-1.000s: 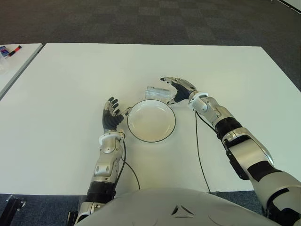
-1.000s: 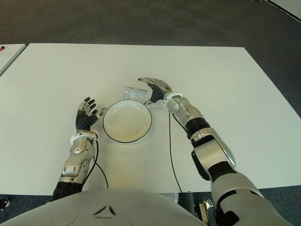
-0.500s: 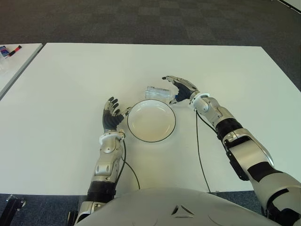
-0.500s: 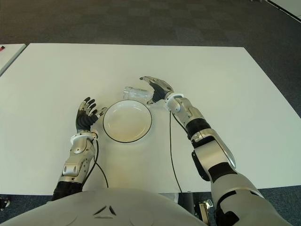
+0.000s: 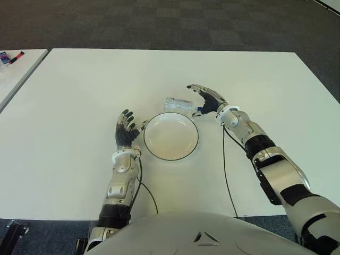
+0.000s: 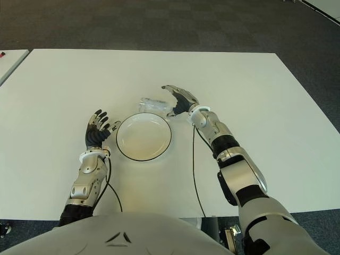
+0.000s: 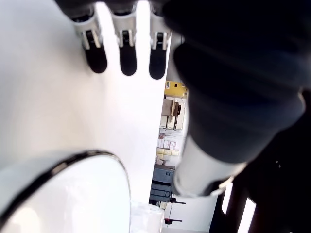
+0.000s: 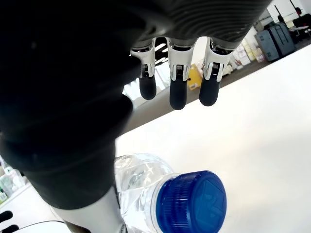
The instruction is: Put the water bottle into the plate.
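A clear water bottle (image 5: 177, 104) with a blue cap (image 8: 192, 201) lies on its side on the white table (image 5: 79, 106), just behind the white, black-rimmed plate (image 5: 171, 137). My right hand (image 5: 206, 99) is at the bottle's cap end with its fingers (image 8: 178, 87) stretched out above the cap and not closed on it. Its thumb shows beside the bottle's neck. My left hand (image 5: 126, 130) is open just left of the plate, fingers (image 7: 128, 56) extended. Nothing lies in the plate.
Thin black cables run from each wrist over the table toward my body (image 5: 224, 159). A second table (image 5: 16, 69) at the far left carries small items (image 5: 10, 56). Dark carpet (image 5: 159, 21) lies beyond the far edge.
My right hand has drawn back a little to the right, off the bottle's body toward its cap end. The bottle, plate and left hand have stayed where they were.
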`<action>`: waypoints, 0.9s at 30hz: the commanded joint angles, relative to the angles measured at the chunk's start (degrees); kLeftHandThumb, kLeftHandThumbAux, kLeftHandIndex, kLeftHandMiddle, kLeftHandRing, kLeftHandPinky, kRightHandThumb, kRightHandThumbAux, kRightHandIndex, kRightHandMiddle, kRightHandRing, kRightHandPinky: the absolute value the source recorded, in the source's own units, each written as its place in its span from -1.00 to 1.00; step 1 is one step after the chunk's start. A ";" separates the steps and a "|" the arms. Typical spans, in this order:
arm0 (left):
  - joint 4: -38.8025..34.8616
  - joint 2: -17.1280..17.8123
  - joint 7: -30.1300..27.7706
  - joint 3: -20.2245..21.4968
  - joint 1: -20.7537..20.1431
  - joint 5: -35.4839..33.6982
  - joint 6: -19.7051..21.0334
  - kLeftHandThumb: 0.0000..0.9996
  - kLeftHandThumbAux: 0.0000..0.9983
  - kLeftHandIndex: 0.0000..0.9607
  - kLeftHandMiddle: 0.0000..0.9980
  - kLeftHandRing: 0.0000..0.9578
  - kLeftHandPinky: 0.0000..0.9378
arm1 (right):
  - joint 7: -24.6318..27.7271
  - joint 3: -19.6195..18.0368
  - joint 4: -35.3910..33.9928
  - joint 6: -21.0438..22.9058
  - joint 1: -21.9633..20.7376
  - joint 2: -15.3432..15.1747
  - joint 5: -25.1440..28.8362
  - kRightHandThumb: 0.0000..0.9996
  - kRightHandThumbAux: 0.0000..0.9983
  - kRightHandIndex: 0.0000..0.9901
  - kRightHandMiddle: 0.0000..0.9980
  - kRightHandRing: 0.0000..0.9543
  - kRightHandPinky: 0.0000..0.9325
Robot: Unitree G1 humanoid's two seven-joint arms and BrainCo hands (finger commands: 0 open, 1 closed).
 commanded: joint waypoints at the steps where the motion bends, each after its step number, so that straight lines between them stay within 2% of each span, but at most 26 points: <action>1: 0.39 -3.50 -0.35 0.23 -0.22 -0.22 1.04 -0.88 0.92 -0.70 -0.66 -0.71 -0.66 | 0.22 -0.55 -0.13 0.54 0.78 -0.26 0.77 -1.00 0.90 -0.90 -0.82 -0.75 -0.65; 11: 0.29 -3.24 -0.80 0.21 -0.23 -0.25 1.08 -0.86 0.91 -0.71 -0.67 -0.71 -0.67 | -0.04 -1.40 -0.13 0.40 1.19 -0.43 1.14 -1.00 0.90 -0.87 -0.82 -0.75 -0.65; 27: 0.19 -3.00 -0.95 -0.04 -0.28 0.34 1.02 -0.86 0.91 -0.72 -0.65 -0.69 -0.65 | 0.92 -0.77 -0.09 -0.27 1.49 -1.27 0.83 -1.00 0.91 -0.87 -0.81 -0.75 -0.66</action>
